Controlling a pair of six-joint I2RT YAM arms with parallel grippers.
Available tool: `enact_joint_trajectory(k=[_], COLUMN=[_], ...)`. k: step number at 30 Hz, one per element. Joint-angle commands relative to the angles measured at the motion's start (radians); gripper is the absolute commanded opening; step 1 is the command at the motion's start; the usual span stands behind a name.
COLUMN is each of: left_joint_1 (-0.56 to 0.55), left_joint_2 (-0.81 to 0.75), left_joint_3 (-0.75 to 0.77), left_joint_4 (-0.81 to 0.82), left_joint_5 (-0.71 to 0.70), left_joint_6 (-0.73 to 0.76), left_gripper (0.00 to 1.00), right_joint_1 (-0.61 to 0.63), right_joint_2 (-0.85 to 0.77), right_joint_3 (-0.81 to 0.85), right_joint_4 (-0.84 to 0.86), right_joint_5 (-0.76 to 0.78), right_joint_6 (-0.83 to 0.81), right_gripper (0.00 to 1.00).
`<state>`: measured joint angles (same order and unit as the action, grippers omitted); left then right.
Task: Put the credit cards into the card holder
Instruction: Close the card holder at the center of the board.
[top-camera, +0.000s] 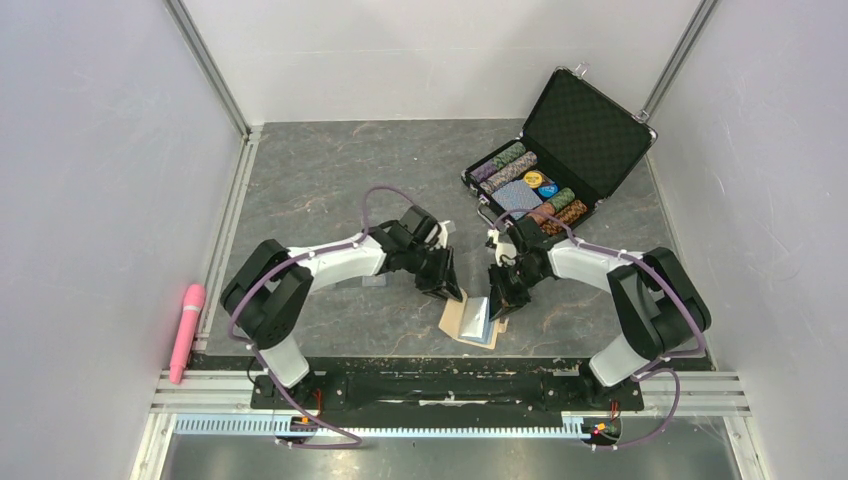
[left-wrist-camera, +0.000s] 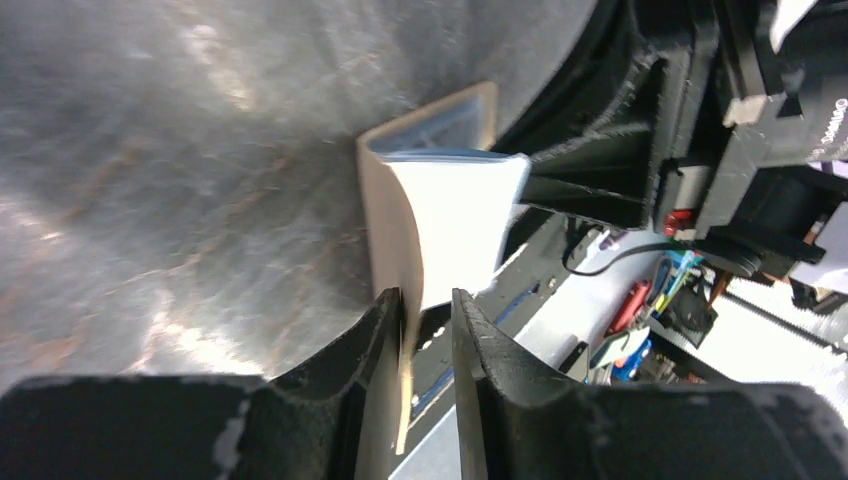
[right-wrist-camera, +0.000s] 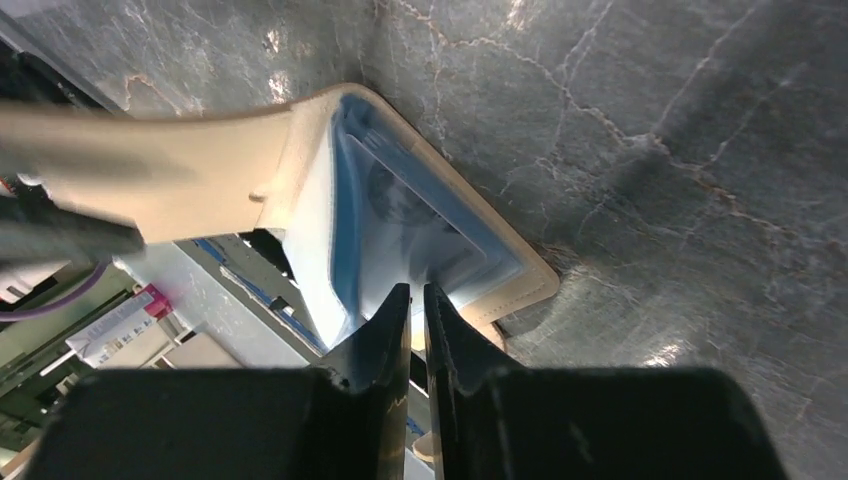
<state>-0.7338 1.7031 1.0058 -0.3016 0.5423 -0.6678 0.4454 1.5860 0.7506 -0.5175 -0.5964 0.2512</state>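
Observation:
The tan card holder (top-camera: 458, 320) lies open near the front edge, its light blue lining up. My left gripper (top-camera: 450, 292) stands at its left flap. In the left wrist view the raised tan flap (left-wrist-camera: 385, 215) leans on one finger, with a small gap to the other, so this gripper (left-wrist-camera: 428, 295) is slightly open. My right gripper (top-camera: 503, 298) is at the holder's right side. In the right wrist view it (right-wrist-camera: 417, 288) is shut on the near edge of a pale glossy credit card (right-wrist-camera: 420, 215) lying in the blue pocket of the holder (right-wrist-camera: 525, 285). Another credit card (top-camera: 373, 284) lies flat under the left arm.
An open black poker-chip case (top-camera: 585, 125) with chips and a blue-patterned deck stands at the back right. A pink stick-shaped object (top-camera: 187, 330) lies on the left rail. The frame's front bar runs just below the holder.

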Motion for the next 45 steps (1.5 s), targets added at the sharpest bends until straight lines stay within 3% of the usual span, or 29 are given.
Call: enact_joint_trajectory(k=[1, 6, 15, 30, 32, 36, 45], left_joint_1=[-0.076, -0.139, -0.159, -0.196, -0.195, -0.196, -0.199], left_joint_2=[0.037, 0.116, 0.13, 0.159, 0.169, 0.199, 0.312], left_joint_3=[0.004, 0.066, 0.12, 0.132, 0.13, 0.129, 0.229], left_joint_4=[0.105, 0.125, 0.136, 0.218, 0.232, 0.269, 0.075], left_joint_5=[0.081, 0.089, 0.113, 0.182, 0.193, 0.217, 0.153], left_joint_6=[-0.086, -0.097, -0.093, -0.12, -0.128, -0.146, -0.043], left_gripper=[0.31, 0.32, 0.42, 0.52, 0.49, 0.3, 0.21], right_joint_1=[0.002, -0.014, -0.094, -0.142, -0.146, -0.152, -0.156], right_joint_2=[-0.027, -0.1, -0.18, -0.188, -0.191, -0.195, -0.214], right_joint_3=[0.042, 0.078, 0.077, 0.047, 0.041, 0.023, 0.011], right_joint_4=[0.011, -0.018, -0.072, -0.009, 0.0, 0.028, 0.012], right_joint_5=[0.112, 0.166, 0.222, 0.076, 0.057, -0.006, 0.019], right_joint_6=[-0.011, 0.012, -0.003, 0.003, 0.001, 0.0, -0.008], right_gripper=[0.12, 0.13, 0.14, 0.13, 0.13, 0.13, 0.1])
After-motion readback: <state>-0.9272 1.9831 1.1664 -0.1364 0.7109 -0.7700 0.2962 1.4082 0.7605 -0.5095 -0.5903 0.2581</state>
